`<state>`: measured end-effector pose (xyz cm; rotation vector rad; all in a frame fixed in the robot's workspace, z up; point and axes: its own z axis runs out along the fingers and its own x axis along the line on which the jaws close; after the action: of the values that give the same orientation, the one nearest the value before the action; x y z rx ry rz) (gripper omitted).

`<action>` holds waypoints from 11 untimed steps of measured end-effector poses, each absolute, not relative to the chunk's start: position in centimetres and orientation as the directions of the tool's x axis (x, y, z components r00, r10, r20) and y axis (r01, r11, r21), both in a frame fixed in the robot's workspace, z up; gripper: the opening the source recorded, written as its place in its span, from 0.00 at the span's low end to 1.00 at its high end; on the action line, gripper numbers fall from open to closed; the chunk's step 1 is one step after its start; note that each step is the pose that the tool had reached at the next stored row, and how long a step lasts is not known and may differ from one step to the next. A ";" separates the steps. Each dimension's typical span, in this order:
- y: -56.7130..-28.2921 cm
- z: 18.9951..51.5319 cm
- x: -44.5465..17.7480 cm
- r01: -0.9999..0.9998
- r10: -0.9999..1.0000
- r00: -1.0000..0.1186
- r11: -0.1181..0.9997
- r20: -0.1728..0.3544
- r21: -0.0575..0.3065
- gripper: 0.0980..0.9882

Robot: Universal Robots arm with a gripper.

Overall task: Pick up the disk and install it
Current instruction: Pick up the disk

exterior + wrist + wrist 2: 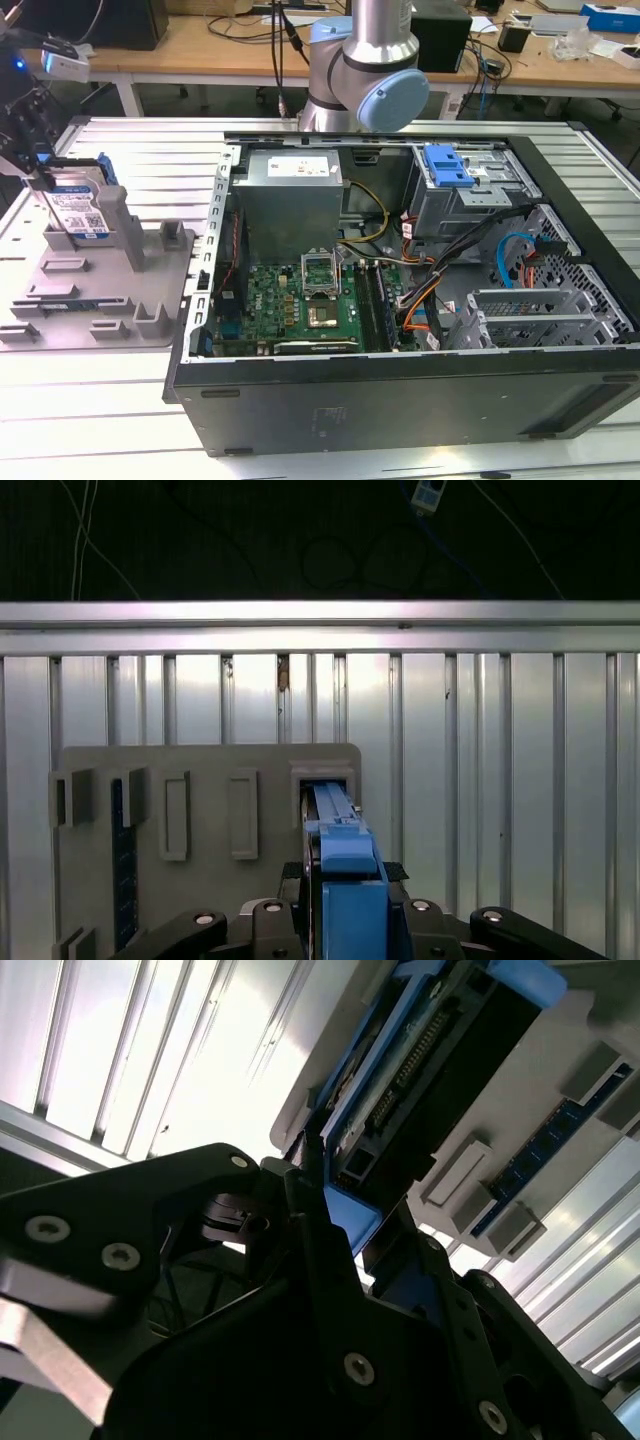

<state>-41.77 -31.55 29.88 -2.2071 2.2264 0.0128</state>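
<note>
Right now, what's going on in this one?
The Universal Robots arm has its gripper at the disk, a silver hard drive in a blue carrier. The disk stands on edge in a slot of the grey fixture at the exterior view's left and is not yet lifted out. The open computer case sits beside the fixture.

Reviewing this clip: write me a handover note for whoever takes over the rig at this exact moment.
Gripper: down over the top edge of the disk, at its blue carrier; whether it grips is unclear.
Disk: upright in its slot on the grey fixture, at the exterior view's left, outside the open computer case.
Done: the approach to the disk.
Left: disk not yet lifted, not installed.
</note>
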 end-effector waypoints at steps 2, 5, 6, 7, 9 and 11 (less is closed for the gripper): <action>-31.6 29.9 -41.8 -1.000 -1.000 -0.009 0.009 -0.010 0.002 0.35; -31.6 29.9 -41.7 -1.000 -1.000 -0.009 0.009 -0.010 0.002 0.35; -31.6 29.9 -41.7 -1.000 -1.000 -0.009 0.009 -0.010 0.002 0.35; -31.6 29.8 -41.8 -1.000 -1.000 -0.009 0.009 -0.010 0.002 0.33; -31.6 29.8 -41.8 -1.000 -1.000 -0.009 0.009 -0.010 0.002 0.30; -31.6 29.8 -41.7 -1.000 -1.000 -0.009 0.009 -0.010 0.002 0.30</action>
<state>-41.75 -31.56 29.77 -2.2074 2.2267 0.0135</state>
